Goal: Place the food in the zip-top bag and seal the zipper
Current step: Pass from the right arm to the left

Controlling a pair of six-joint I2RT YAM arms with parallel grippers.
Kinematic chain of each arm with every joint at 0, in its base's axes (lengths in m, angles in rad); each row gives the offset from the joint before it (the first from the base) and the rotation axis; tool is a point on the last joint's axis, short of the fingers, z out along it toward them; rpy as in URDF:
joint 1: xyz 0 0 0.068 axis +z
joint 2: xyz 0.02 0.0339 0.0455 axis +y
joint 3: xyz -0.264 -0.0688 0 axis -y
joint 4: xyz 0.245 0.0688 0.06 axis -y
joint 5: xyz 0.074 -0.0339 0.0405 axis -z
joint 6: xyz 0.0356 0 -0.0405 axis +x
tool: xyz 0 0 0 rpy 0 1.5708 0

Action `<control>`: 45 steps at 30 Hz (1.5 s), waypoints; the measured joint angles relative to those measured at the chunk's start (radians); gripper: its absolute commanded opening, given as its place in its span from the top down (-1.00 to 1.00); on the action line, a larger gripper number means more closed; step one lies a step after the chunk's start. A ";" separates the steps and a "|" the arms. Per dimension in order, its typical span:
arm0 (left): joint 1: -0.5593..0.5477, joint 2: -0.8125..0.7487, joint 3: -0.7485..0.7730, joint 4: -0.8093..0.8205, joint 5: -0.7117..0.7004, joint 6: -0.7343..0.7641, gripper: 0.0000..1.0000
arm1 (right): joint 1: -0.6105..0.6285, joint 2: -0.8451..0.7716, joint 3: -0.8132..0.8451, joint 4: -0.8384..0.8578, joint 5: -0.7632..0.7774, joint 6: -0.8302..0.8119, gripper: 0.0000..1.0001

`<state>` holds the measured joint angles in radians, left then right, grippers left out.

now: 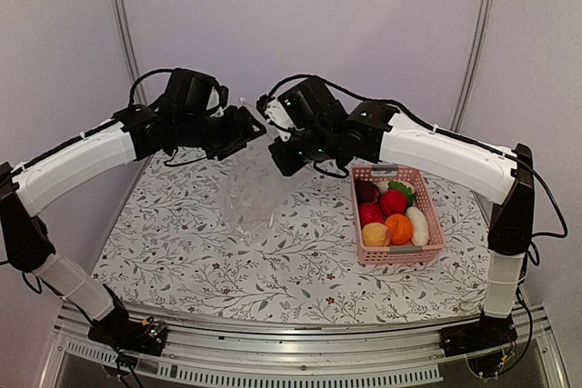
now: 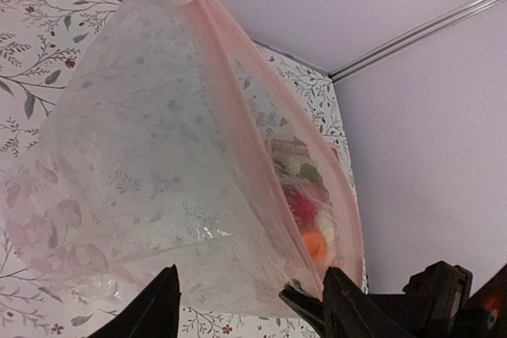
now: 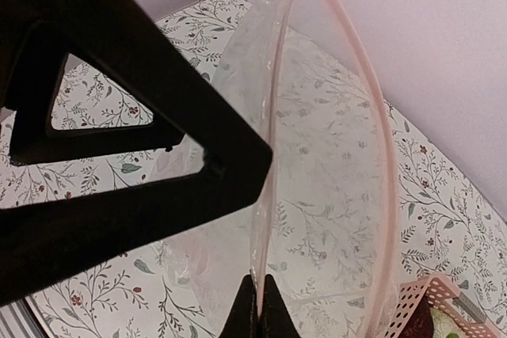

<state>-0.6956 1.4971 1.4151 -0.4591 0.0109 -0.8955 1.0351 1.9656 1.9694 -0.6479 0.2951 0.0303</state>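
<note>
The clear zip-top bag (image 1: 247,193) hangs above the table between my two grippers, and I see no food in it. My right gripper (image 3: 260,286) is shut on one lip of its mouth, right at the pinkish zipper (image 3: 269,140). The mouth gapes, with the other lip bowing away. My left gripper (image 2: 250,275) is open, its fingers standing to either side of the bag's edge (image 2: 238,116). From above, the left gripper (image 1: 244,129) and right gripper (image 1: 280,159) face each other closely. The food (image 1: 393,203) lies in the pink basket (image 1: 355,215): red, orange, tan, white, dark purple and green pieces.
The pink basket stands at the right of the flowered tablecloth (image 1: 182,252). In the left wrist view its red and orange pieces (image 2: 314,244) show through the plastic. One black finger (image 3: 119,140) of the left gripper fills much of the right wrist view. Purple walls enclose the table.
</note>
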 measured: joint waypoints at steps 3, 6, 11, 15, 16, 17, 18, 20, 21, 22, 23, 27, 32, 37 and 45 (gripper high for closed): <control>-0.014 0.000 0.014 0.001 -0.005 -0.006 -0.25 | 0.000 0.002 0.000 0.000 0.020 0.006 1.00; -0.022 0.000 0.018 -0.001 -0.020 -0.020 -0.22 | 0.001 0.003 -0.001 -0.001 0.034 0.008 1.00; -0.022 0.014 0.034 -0.019 -0.046 -0.054 -0.16 | 0.019 0.005 -0.009 0.001 0.070 -0.002 0.98; -0.022 0.048 0.063 -0.030 -0.052 -0.077 -0.03 | 0.048 0.018 -0.009 0.006 0.109 -0.024 0.97; -0.021 0.056 0.067 -0.038 -0.053 -0.082 0.05 | 0.053 0.021 -0.009 0.009 0.119 -0.027 0.97; -0.021 0.062 0.069 -0.047 -0.055 -0.089 0.12 | 0.057 0.024 -0.009 0.010 0.130 -0.029 0.97; -0.021 0.066 0.071 -0.057 -0.056 -0.098 0.21 | 0.059 0.027 -0.009 0.011 0.142 -0.030 0.96; -0.021 0.072 0.076 -0.078 -0.060 -0.109 0.42 | 0.059 0.033 -0.009 0.012 0.155 -0.033 0.96; -0.021 0.072 0.076 -0.086 -0.063 -0.118 0.55 | 0.060 0.035 -0.010 0.013 0.161 -0.035 0.93; -0.021 0.072 0.076 -0.092 -0.064 -0.128 0.63 | 0.061 0.035 -0.011 0.013 0.164 -0.035 0.86; -0.019 0.072 0.076 -0.098 -0.064 -0.127 0.71 | 0.062 0.035 -0.013 0.014 0.167 -0.035 0.75; -0.012 0.072 0.074 -0.106 -0.067 -0.135 0.81 | 0.067 0.035 -0.014 0.024 0.127 -0.036 0.25; -0.001 0.067 0.074 -0.107 -0.063 -0.101 0.90 | 0.068 0.027 0.003 0.005 0.002 -0.007 0.07; -0.001 0.047 0.074 -0.102 -0.042 -0.052 0.92 | 0.049 -0.027 0.018 -0.029 -0.071 0.047 0.08; -0.004 0.005 0.071 -0.087 -0.018 0.032 0.94 | -0.053 -0.072 0.098 -0.050 -0.092 0.138 -0.01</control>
<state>-0.6998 1.5024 1.4860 -0.5457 -0.0071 -0.8635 0.9825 1.8935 2.0674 -0.6979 0.2035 0.1684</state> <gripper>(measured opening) 0.035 0.498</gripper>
